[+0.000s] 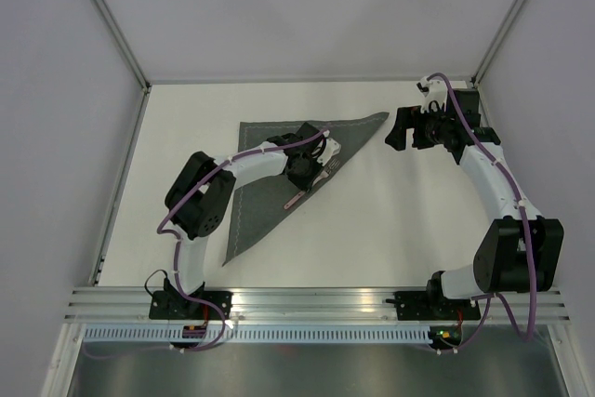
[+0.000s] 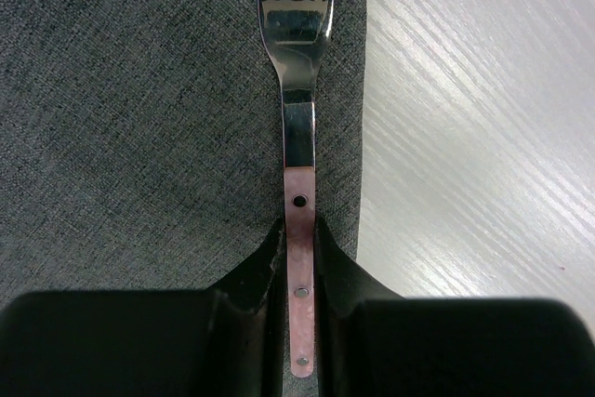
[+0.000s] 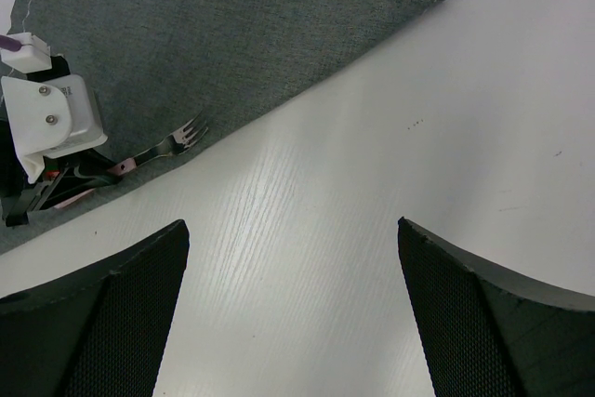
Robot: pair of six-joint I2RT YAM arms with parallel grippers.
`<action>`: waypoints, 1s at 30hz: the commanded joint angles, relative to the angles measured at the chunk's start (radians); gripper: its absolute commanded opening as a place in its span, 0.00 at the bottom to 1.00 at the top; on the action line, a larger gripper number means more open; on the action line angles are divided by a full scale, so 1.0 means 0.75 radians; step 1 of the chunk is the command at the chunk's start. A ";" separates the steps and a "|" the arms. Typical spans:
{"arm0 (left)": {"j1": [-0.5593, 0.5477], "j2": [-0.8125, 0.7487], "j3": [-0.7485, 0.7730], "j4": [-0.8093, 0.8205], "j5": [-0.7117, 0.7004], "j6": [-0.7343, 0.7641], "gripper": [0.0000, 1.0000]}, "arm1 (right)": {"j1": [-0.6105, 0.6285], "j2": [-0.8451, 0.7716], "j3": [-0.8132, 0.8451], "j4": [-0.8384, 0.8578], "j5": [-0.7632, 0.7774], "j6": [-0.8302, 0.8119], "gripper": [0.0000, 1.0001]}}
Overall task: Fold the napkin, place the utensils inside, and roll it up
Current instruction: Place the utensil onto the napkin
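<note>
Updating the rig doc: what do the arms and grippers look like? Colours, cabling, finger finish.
Both arms, left arm and right arm, have white links, bulky black joint housings and a purple cable running alongside. Left gripper and right gripper: black fingers; the right's pads show fine mesh texture.

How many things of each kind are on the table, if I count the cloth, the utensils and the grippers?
Dark grey napkin: 1
Metal fork: 1
Grippers: 2, the left gripper shut on the fork and the right gripper open
Total: 4
</note>
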 commanded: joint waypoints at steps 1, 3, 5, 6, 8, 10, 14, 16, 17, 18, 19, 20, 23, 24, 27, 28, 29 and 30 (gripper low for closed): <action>-0.002 0.009 0.026 0.010 -0.062 0.002 0.02 | -0.010 -0.037 -0.006 0.015 -0.013 -0.008 0.98; -0.002 0.013 0.022 0.012 -0.065 0.000 0.02 | -0.010 -0.037 -0.006 0.013 -0.013 -0.008 0.98; -0.002 0.011 0.016 0.012 -0.075 0.000 0.02 | -0.010 -0.035 -0.006 0.011 -0.013 -0.008 0.98; -0.002 0.011 0.012 0.012 -0.075 0.002 0.02 | -0.008 -0.037 -0.006 0.013 -0.015 -0.006 0.98; -0.002 0.011 0.008 0.014 -0.077 0.002 0.02 | -0.010 -0.033 -0.006 0.011 -0.015 -0.006 0.98; -0.002 0.013 0.006 0.014 -0.077 0.006 0.02 | -0.010 -0.033 -0.006 0.011 -0.015 -0.008 0.98; -0.002 0.021 0.000 0.012 -0.069 0.004 0.02 | -0.008 -0.031 -0.006 0.013 -0.017 -0.006 0.98; -0.004 0.023 -0.002 0.012 -0.063 0.000 0.02 | -0.010 -0.028 -0.008 0.013 -0.017 -0.008 0.98; -0.002 0.023 -0.002 0.014 -0.065 0.002 0.02 | -0.010 -0.031 -0.008 0.011 -0.017 -0.008 0.98; -0.002 0.021 -0.002 0.012 -0.060 0.002 0.02 | -0.008 -0.029 -0.008 0.011 -0.017 -0.008 0.98; -0.004 0.017 0.002 0.012 -0.052 0.002 0.02 | -0.010 -0.028 -0.008 0.011 -0.017 -0.006 0.98; -0.002 0.013 0.002 0.014 -0.052 0.000 0.02 | -0.008 -0.031 -0.008 0.013 -0.019 -0.006 0.98; -0.002 0.011 0.012 0.014 -0.034 0.000 0.02 | -0.010 -0.028 -0.008 0.011 -0.019 -0.006 0.98; -0.002 0.013 0.014 0.012 -0.032 -0.004 0.02 | -0.008 -0.031 -0.008 0.011 -0.019 -0.004 0.98; -0.004 0.019 0.018 0.012 -0.026 -0.004 0.02 | -0.010 -0.031 -0.008 0.011 -0.019 -0.006 0.98; -0.002 0.017 0.022 0.012 -0.018 -0.008 0.02 | -0.008 -0.031 -0.008 0.011 -0.019 -0.004 0.98; -0.004 0.019 0.020 0.012 -0.015 -0.012 0.02 | -0.008 -0.031 -0.008 0.009 -0.019 -0.004 0.98; -0.002 0.019 0.026 0.012 -0.020 -0.014 0.02 | -0.010 -0.029 -0.008 0.011 -0.019 -0.006 0.98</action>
